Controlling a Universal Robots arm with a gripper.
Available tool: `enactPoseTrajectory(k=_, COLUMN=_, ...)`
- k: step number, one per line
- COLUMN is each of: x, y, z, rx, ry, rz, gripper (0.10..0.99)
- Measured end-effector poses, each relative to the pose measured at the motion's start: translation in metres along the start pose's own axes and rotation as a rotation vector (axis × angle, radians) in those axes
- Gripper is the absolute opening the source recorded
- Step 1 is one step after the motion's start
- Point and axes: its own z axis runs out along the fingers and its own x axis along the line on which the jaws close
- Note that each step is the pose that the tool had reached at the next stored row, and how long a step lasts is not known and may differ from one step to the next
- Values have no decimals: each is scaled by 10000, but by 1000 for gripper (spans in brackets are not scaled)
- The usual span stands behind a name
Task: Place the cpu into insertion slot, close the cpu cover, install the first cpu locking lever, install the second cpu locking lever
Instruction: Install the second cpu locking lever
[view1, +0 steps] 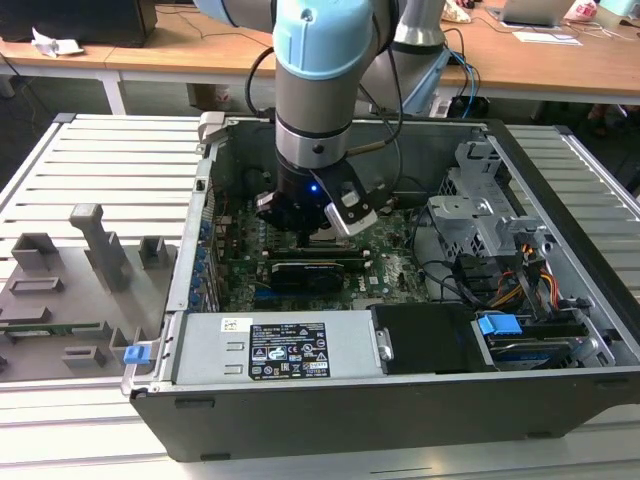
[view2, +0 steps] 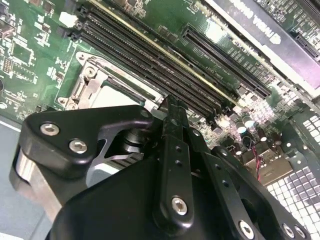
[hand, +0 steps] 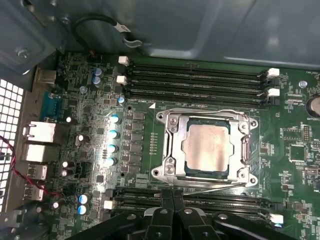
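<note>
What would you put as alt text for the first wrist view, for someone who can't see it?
Looking down on a green motherboard, the cpu sits in the insertion slot with the silver cpu cover closed around it. The black pincer hangs just beside the socket, its tips close together, with long black memory slots on the far side.

The exterior view looks down from high and well back at the open grey metal computer case (view1: 400, 400) on the slatted desk (view1: 100, 160). Both wrist views sit close above the green motherboard (hand: 295, 150), sharing the silver-rimmed square socket (hand: 207, 150), which lies at 10 o'clock of the black pincer (view2: 172, 107) in the second wrist view.
</note>
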Motion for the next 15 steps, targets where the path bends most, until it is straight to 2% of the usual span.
enactPoseTrajectory(k=7, x=24, y=-14, z=96, rx=-161, ry=-14, rz=-1, gripper=110)
enactPoseTrajectory(k=9, x=47, y=-16, z=125, rx=-303, ry=-21, rz=-2, gripper=110)
enactPoseTrajectory(k=15, x=60, y=-28, z=202, rx=-440, ry=-33, rz=-1, gripper=110)
